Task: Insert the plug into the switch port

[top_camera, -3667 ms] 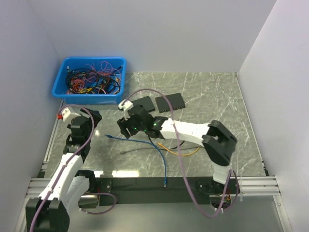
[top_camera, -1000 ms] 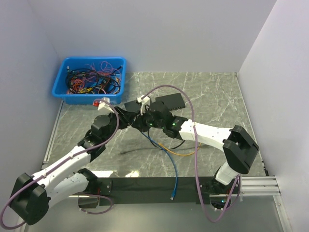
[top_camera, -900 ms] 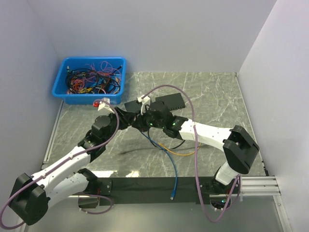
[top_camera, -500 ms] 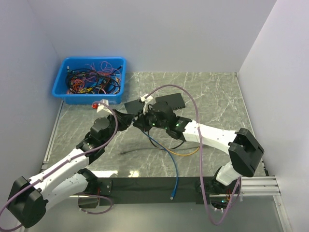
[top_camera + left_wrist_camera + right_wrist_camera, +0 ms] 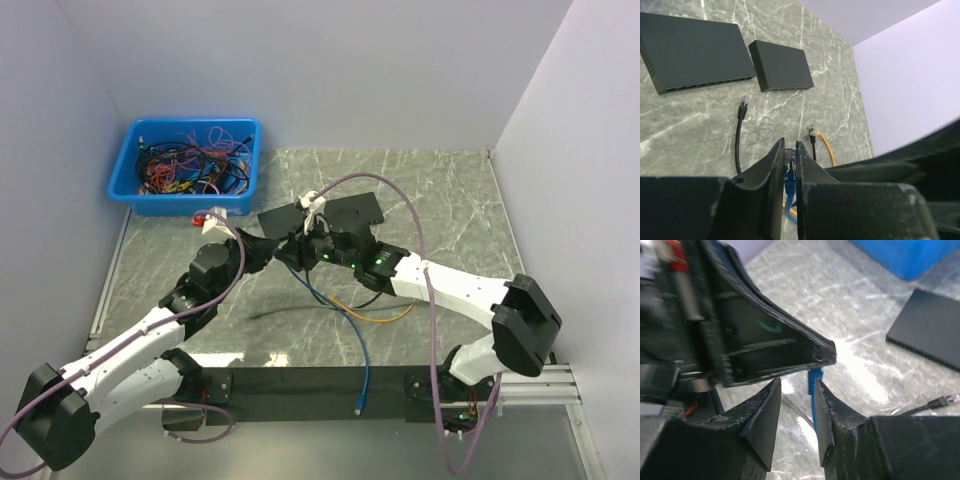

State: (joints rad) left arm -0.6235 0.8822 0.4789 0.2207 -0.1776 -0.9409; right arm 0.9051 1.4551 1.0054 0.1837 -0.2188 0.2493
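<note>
Top view: both arms meet mid-table, left fingers [image 5: 263,250] and right fingers [image 5: 293,250] tip to tip, with the thin blue cable [image 5: 352,335] trailing toward 6 o'clock.

Left wrist view: the left fingers stand narrow, pinching the blue plastic plug [image 5: 789,172], axis 12-to-6. The larger flat black rectangular switch [image 5: 695,52] lies well apart at 11 o'clock.

Right wrist view: the right fingers are slightly parted, with the plug between their tips, apparently unclamped.
</note>
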